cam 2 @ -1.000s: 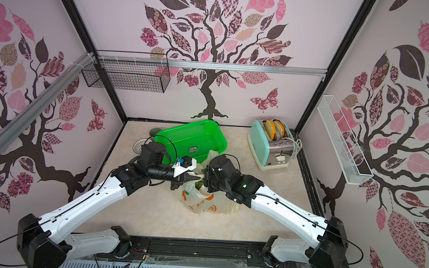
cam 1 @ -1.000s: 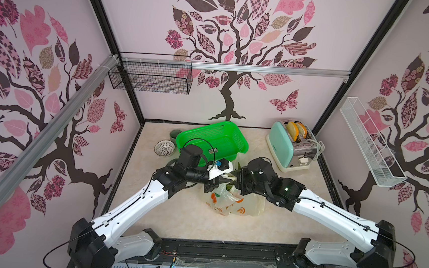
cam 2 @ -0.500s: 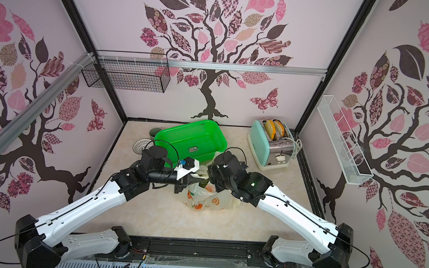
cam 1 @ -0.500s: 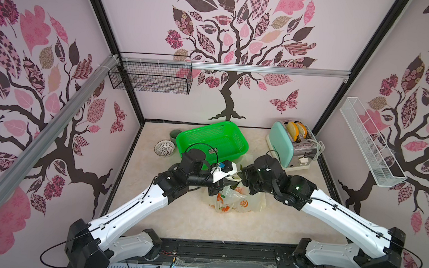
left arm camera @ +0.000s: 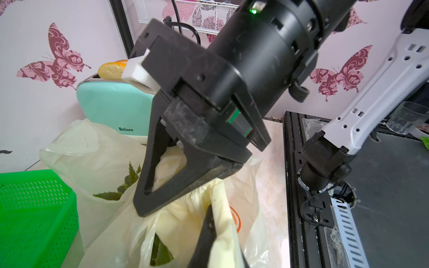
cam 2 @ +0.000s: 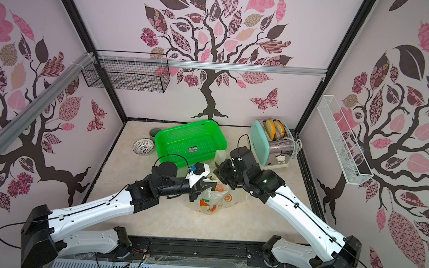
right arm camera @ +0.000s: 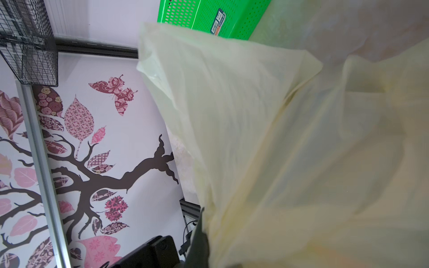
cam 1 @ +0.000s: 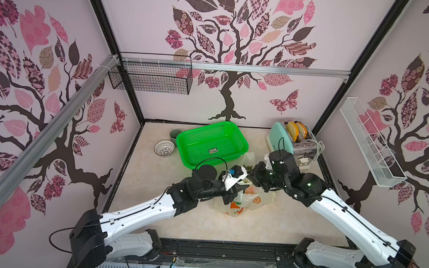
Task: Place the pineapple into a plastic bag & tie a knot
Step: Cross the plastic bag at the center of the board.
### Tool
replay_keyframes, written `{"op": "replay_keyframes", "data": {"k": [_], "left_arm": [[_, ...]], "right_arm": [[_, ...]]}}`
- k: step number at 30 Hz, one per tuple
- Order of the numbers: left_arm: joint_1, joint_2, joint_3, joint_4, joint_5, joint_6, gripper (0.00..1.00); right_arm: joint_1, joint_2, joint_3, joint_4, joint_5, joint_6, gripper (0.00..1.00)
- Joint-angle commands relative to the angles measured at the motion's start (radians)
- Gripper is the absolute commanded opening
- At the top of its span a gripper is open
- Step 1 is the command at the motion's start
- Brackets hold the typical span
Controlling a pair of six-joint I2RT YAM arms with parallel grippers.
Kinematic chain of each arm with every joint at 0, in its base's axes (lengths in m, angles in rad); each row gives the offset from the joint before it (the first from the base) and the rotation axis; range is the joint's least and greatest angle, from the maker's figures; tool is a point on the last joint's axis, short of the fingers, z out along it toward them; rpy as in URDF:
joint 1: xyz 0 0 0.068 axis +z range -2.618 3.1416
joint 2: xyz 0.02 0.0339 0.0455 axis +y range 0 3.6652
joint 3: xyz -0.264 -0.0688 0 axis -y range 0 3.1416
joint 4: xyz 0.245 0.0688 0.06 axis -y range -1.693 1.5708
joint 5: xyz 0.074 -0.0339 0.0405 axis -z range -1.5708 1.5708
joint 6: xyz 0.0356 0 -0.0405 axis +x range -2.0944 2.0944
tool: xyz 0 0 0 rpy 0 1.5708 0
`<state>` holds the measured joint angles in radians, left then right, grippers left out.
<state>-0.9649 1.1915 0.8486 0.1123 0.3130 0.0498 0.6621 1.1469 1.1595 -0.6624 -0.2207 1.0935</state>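
Checking grips: both claws are closed on bag film. The left claw [cam 1: 241,187] has its jaws together on a twisted strand of the plastic bag [cam 1: 246,204]. In the left wrist view the pale-yellow strand runs up along its black finger [left arm camera: 205,234] and is pinched there. The right claw [cam 1: 251,179] also has its jaws together, tip down on the bag mouth, just beside the left claw [cam 2: 208,185]. In the right wrist view, film [right arm camera: 255,139] fans out from right at its finger, so it reads as clamped on the bag.

The bag sits near the middle of the worktop [cam 1: 201,225]. Its body rests on the surface, its top is bunched up between the two claws, and the orange fruit print faces the front edge.

The pineapple [left arm camera: 126,183] is inside the bag. Only its green leaves show through the film; I can't make out the fruit body.

The green basket [cam 1: 211,143] is toward the back edge, left of centre, just behind the bag. The mint toaster [cam 1: 276,138] with two bread slices is in the back right corner. A white strainer bowl [cam 1: 164,148] and a green cup [cam 1: 175,134] are near the back left corner, well apart from the bag.
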Motion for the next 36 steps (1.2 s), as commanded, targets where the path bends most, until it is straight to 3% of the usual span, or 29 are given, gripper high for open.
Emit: {"op": "replay_keyframes", "data": {"k": [1,4,7,10,15,19,24,29,32,36], "left_arm": [[-0.070,0.033,0.010,0.042,0.162,-0.036,0.06],[-0.069,0.068,0.052,0.013,0.170,0.019,0.28],[-0.067,0.037,0.064,-0.058,0.157,0.089,0.47],[-0.057,-0.043,0.071,-0.145,0.142,0.146,0.60],[0.056,-0.163,0.086,-0.319,0.184,0.171,0.65],[0.139,-0.165,0.076,-0.378,0.186,0.202,0.66],[0.155,-0.075,0.067,-0.310,0.122,0.228,0.67],[0.160,0.053,0.132,-0.262,-0.024,0.257,0.69],[0.171,0.076,0.151,-0.260,-0.032,0.270,0.70],[0.206,0.033,0.156,-0.247,0.074,0.278,0.67]], "right_arm": [[-0.113,0.015,0.032,0.260,-0.115,-0.194,0.00],[-0.154,0.045,0.051,0.232,-0.236,-0.284,0.00],[-0.160,0.051,0.060,0.185,-0.250,-0.333,0.00],[-0.160,0.043,0.034,0.192,-0.254,-0.331,0.00],[-0.162,0.038,0.022,0.196,-0.253,-0.336,0.00],[-0.162,0.044,0.013,0.209,-0.281,-0.333,0.00],[-0.162,0.036,0.007,0.207,-0.296,-0.339,0.00],[-0.162,0.025,-0.011,0.207,-0.287,-0.336,0.00],[-0.162,0.027,-0.015,0.205,-0.282,-0.331,0.00],[-0.162,0.031,-0.008,0.188,-0.279,-0.341,0.00]]}}
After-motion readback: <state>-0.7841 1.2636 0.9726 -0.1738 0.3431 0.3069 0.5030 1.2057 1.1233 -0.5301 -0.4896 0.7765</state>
